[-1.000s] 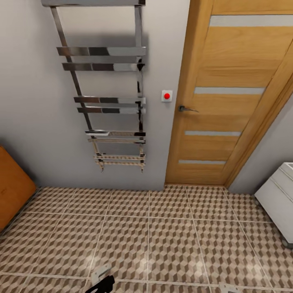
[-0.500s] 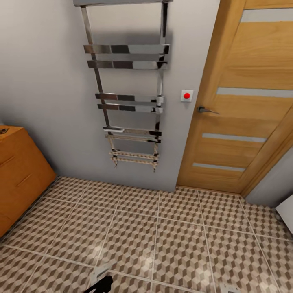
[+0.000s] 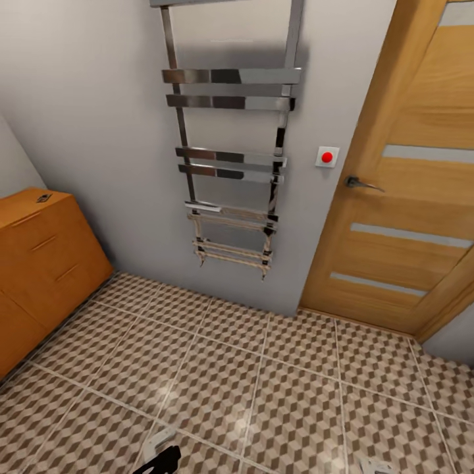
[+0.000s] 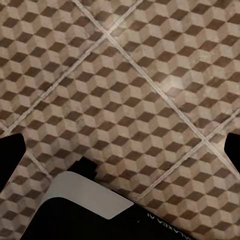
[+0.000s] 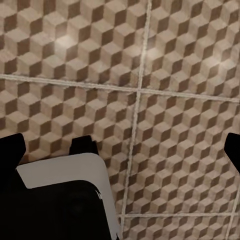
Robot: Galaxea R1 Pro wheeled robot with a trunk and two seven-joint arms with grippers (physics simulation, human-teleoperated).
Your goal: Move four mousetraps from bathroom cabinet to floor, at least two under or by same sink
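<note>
The orange-brown cabinet (image 3: 46,257) stands against the left wall, its drawer fronts facing the room. A small flat object (image 3: 44,197) lies on its top near the back; it looks like one of the mousetraps but is too small to be sure. The cube-patterned bathroom floor (image 3: 250,382) spreads across the lower head view. My left gripper (image 4: 120,150) hangs open over bare tiles with nothing between its fingers. My right gripper (image 5: 122,147) is also open over bare tiles, above a grout cross. The left arm's end (image 3: 161,457) peeks in at the lower edge of the head view.
A chrome towel rail (image 3: 230,158) is mounted on the grey wall ahead. To its right are a red wall button (image 3: 327,157) and a wooden door (image 3: 408,197) with a lever handle (image 3: 359,182). Open tiled floor lies between me and the cabinet.
The head camera has swung left: the cabinet now shows its top and drawers, and the door has slid right. The white unit at the right has left the picture.
</note>
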